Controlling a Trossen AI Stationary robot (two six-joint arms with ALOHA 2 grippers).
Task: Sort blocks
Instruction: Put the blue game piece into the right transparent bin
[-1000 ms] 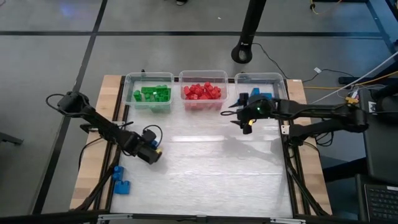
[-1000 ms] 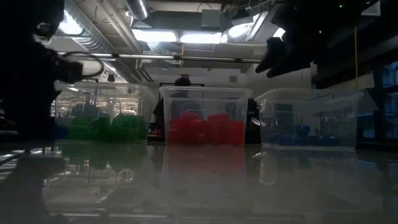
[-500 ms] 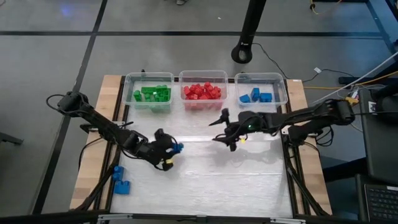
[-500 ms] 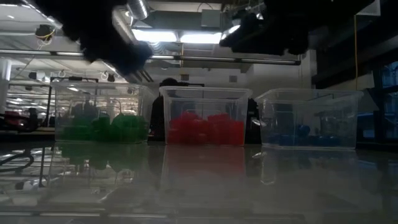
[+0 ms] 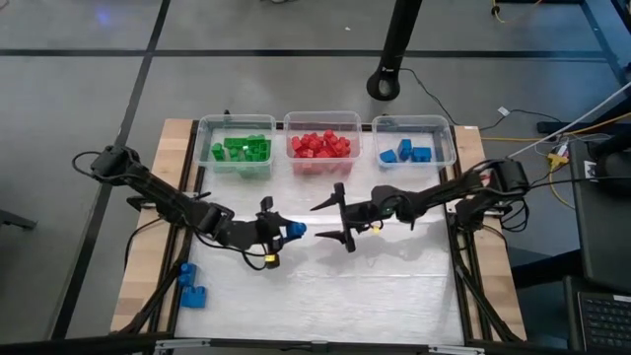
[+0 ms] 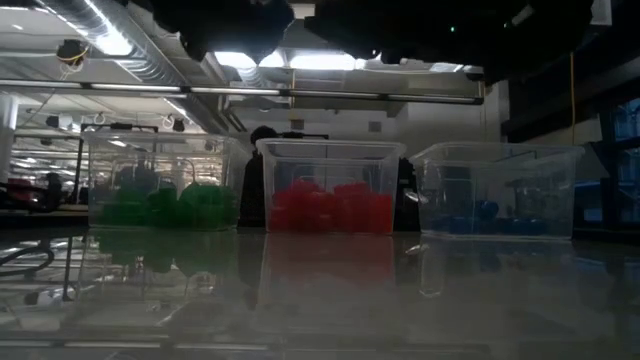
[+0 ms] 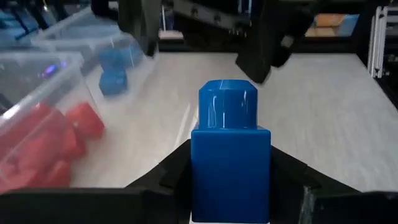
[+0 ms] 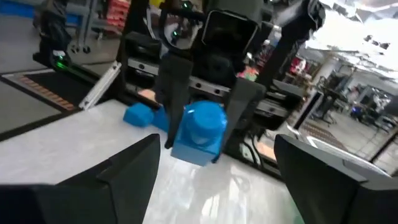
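Note:
My left gripper [image 5: 287,232] is shut on a blue block [image 5: 295,230] above the table's middle, and the block is in the lower middle of the left wrist view [image 7: 230,155]. My right gripper [image 5: 334,218] faces it from the table's right, open wide; its fingers stand just short of the block and touch nothing. Along the far edge stand three clear bins resting on their bottoms: green blocks [image 5: 240,149], red blocks [image 5: 320,146] and blue blocks [image 5: 407,152]. My left gripper pinches the blue block by two opposite side faces [image 7: 198,177] between its two fingers. The fingers come nearly level from the table's left, slanting slightly down. The block is lifted clear of the table, and its stud [image 7: 227,104] points away from the gripper toward my right gripper.
Two loose blue blocks [image 5: 190,286] lie at the table's near left, beside the wooden edge. The table's near half [image 5: 355,296] is bare white surface. A dark stand's base [image 5: 385,84] sits on the floor behind the bins.
My left gripper has carried the blue block up and toward the table's right, rolling and tipping up to nearly level. My right gripper has come from over the blue bin toward the table's middle and the block, tipping to level and staying open.

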